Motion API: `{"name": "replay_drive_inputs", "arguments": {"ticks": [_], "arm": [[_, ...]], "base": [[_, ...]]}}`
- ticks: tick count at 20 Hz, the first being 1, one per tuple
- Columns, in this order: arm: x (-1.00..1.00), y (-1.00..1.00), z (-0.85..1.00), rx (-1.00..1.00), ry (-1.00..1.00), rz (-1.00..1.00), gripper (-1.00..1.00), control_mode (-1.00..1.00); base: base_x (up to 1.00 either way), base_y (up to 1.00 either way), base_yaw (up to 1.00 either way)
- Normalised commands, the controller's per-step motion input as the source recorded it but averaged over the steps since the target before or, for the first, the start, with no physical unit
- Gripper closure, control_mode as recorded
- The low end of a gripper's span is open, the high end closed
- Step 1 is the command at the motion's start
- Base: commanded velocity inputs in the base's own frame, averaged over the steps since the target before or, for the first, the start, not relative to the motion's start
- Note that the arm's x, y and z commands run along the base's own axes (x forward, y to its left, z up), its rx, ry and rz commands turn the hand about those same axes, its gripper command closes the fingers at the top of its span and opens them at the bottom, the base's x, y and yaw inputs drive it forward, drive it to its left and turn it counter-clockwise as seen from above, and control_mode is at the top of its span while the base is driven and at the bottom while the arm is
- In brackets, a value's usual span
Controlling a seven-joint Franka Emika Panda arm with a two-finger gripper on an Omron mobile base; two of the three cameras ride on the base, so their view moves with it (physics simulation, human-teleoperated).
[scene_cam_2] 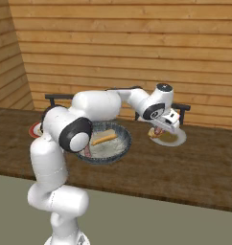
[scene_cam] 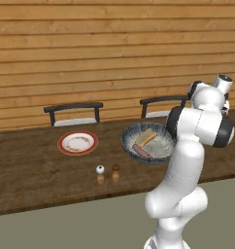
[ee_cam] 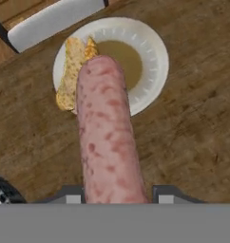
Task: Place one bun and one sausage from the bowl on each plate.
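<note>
Dark wood grain runs along the table point(scene_cam: 37, 170), and a plank wall point(scene_cam: 114, 44) with two chairs point(scene_cam: 73, 114) stands behind it. My gripper point(scene_cam_2: 159, 130) hangs over the pale plate point(ee_cam: 150, 57), its fingers closed on a pink sausage point(ee_cam: 107, 142) that reaches forward across the plate's near rim. A bun point(ee_cam: 74, 71) already lies on that plate, just left of the sausage tip. Beside the gripper, toward the arm's base, the bowl point(scene_cam: 131, 133) holds another bun point(scene_cam: 148, 138) and sausage point(scene_cam: 141, 151). From the left base view I also see the red-rimmed plate point(scene_cam: 78, 143), bare, to the left of the bowl, with two small shakers point(scene_cam: 108, 173) in front.
</note>
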Motion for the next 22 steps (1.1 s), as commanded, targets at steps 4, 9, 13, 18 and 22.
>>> {"name": "replay_drive_inputs", "arguments": {"ticks": [4, 9, 13, 18, 22], "arm": [[0.33, -0.24, -0.56, 0.15, -0.01, -0.01, 1.00, -1.00], [0.32, -0.01, -0.51, 0.07, -0.01, 0.00, 1.00, -1.00], [0.59, 0.00, -0.33, 0.03, -0.04, -0.01, 1.00, -1.00], [0.35, 0.00, -0.42, 0.00, -0.07, -0.03, 1.00, -1.00], [0.07, 0.00, -0.46, 0.00, -0.06, -0.07, 1.00, -1.00]], "base": [[0.00, 0.00, 0.00], [0.00, 0.00, 0.00], [0.00, 0.00, 0.00], [0.00, 0.00, 0.00], [0.00, 0.00, 0.00]]}}
